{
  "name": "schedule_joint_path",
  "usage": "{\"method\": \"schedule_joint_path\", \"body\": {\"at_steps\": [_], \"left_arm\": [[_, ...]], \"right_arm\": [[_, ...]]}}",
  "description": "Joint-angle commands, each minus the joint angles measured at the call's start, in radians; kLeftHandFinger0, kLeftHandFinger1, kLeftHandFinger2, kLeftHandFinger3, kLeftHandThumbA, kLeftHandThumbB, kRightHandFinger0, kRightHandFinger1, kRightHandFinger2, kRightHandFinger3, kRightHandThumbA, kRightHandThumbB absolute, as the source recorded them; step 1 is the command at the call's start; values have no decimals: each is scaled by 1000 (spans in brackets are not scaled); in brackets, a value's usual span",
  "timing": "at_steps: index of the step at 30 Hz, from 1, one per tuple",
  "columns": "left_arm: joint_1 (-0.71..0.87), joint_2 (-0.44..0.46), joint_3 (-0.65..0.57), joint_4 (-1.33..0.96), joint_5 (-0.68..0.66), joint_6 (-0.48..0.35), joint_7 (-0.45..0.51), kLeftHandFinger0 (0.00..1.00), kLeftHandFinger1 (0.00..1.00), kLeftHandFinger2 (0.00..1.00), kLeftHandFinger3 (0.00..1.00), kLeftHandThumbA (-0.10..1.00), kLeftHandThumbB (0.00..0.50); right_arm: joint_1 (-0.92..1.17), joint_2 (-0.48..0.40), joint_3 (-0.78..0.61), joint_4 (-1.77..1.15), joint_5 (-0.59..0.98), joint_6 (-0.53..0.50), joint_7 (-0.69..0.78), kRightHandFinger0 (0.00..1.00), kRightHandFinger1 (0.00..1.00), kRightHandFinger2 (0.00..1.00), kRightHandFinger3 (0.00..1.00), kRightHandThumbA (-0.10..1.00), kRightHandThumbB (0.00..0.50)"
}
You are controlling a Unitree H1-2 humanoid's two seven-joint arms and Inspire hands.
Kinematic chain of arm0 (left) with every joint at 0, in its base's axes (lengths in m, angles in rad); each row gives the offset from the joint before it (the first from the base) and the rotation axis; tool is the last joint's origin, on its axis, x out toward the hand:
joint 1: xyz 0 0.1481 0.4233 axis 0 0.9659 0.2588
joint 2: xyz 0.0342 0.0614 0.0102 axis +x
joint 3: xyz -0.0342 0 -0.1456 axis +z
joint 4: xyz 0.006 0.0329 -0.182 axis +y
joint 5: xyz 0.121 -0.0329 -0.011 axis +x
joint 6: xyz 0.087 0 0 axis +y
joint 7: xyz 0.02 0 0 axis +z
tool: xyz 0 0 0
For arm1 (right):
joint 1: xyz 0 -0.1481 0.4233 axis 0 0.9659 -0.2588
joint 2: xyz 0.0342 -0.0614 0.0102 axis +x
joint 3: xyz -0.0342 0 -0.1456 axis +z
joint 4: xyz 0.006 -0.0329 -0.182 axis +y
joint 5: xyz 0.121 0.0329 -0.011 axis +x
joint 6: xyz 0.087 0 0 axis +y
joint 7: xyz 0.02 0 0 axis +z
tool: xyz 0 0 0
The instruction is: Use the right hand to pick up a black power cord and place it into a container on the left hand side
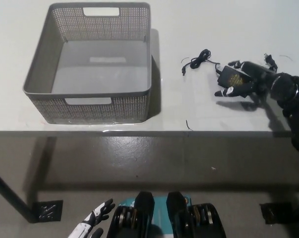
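The black power cord's adapter brick (230, 78) lies on the white table (199, 29), with a thin coiled lead (198, 60) running off to its upper left. My black right hand (249, 80) comes in from the right and sits over the brick's right end, fingers spread around it but not yet touching it; the cord bundle on that side is hidden under the hand. The brick still rests on the table. The grey mesh basket (38, 82) stands empty on the table's left. My white left hand (91, 225) hangs low at the bottom left, fingers apart.
The table's front edge (139, 132) runs across the middle of the picture, with grey floor below it. A small dark scrap (188, 125) lies near that edge. Bare table separates the basket from the cord.
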Motion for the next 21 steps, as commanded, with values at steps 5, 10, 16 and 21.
{"method": "schedule_joint_path", "body": {"at_steps": [5, 10, 16, 21], "left_arm": [[12, 24, 0, -43, 10, -1, -16, 1000, 1000, 1000, 1000, 1000, 375], [14, 20, 4, -35, 2, -11, -17, 1000, 1000, 1000, 1000, 1000, 377], [2, 21, 12, -24, 6, -22, -12, 1000, 1000, 1000, 1000, 1000, 383], [8, 22, 15, -21, -15, -32, -18, 1000, 1000, 1000, 1000, 1000, 374]], "right_arm": [[-60, 32, 7, 94, 8, -46, -35, 1000, 1000, 1000, 1000, 1000, 500], [-75, 45, 15, 157, 2, -56, -54, 1000, 1000, 1000, 1000, 1000, 500], [-98, 37, 19, 167, 3, -71, -51, 1000, 1000, 1000, 1000, 1000, 500], [-95, 50, 21, 192, 4, -86, -69, 1000, 1000, 1000, 1000, 1000, 500]]}}
